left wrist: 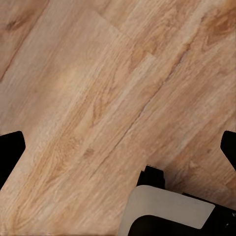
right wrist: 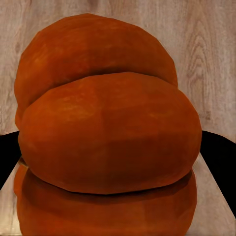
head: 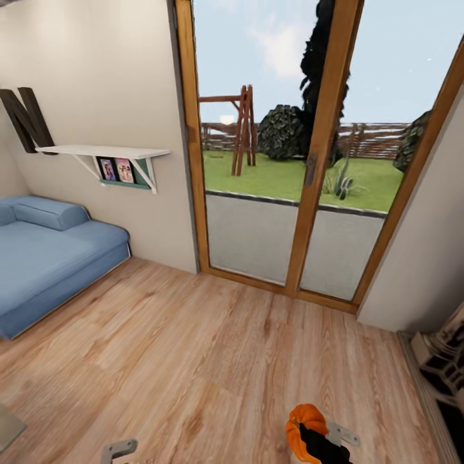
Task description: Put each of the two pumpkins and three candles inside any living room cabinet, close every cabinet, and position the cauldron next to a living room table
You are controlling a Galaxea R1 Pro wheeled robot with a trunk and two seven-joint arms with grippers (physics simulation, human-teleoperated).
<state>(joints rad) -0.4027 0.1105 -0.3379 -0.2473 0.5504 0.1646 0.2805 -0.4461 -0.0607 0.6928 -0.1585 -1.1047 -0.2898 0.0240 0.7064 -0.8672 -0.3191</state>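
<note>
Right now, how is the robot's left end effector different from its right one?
The right end effector is shut on a ribbed orange pumpkin; the left end effector holds nothing. The right one's dark fingers press the pumpkin's sides, while the left one's fingers stand wide apart over the bare light wooden plank floor. Both hang low above that same floor and have black fingers.

The right gripper [head: 316, 438] is seen low in the head view, its black fingers [right wrist: 219, 157] clamped on either side of a pumpkin [head: 304, 422]. The left gripper [left wrist: 118, 147] is held over bare floor, fingertips [left wrist: 11, 147] spread wide, apparently empty.
</note>
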